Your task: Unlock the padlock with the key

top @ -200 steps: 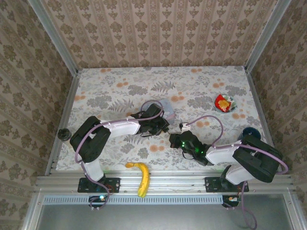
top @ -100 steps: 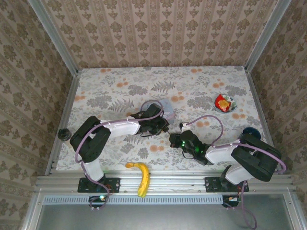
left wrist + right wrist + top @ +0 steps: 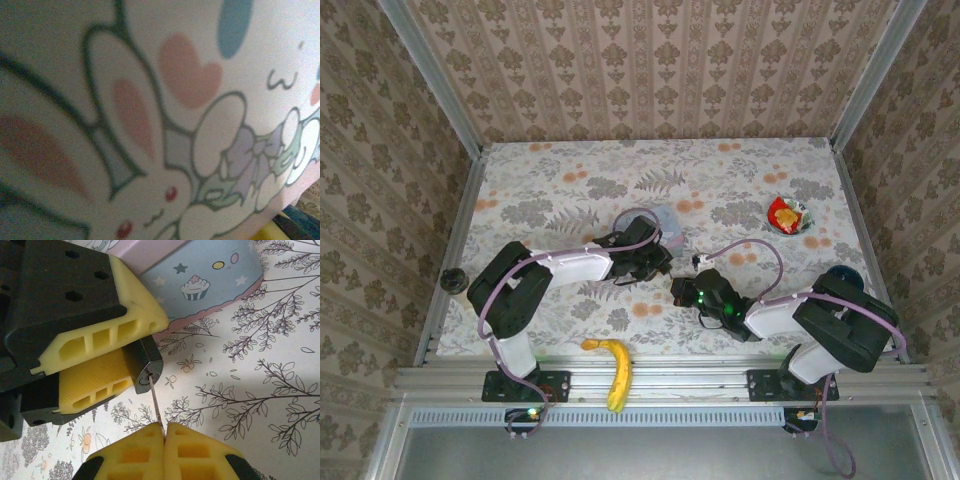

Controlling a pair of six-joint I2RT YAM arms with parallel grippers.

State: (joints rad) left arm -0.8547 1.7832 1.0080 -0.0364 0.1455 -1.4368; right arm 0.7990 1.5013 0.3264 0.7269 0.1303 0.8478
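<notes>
My left pincer [image 3: 136,353] is clamped on the padlock [image 3: 146,365], the small black block wedged between its two yellow pads with the keyhole face poking out past them. It sits around the middle of the surface [image 3: 260,390], on the side of the pale blue cartoon tin [image 3: 200,280] that faces the near edge, close beside the tin's pink rim but apart from it.

My right pincer [image 3: 163,429] has its fingers pressed together on the key [image 3: 154,402], a thin metal shaft that sticks straight out from between the tips.

The keyhole face looks right back at my right pincer, and the key's long axis runs from my fingertips up to that face, leaning only slightly off the line of the lock body. The tip meets the keyhole. How deep it sits I cannot tell.

In my judgement the right arm does the work from here: push along the shaft until it seats, then twist, while the left simply braces the lock. The shaft is slender, so any sideways load could bend it or slip it from my grip.
</notes>
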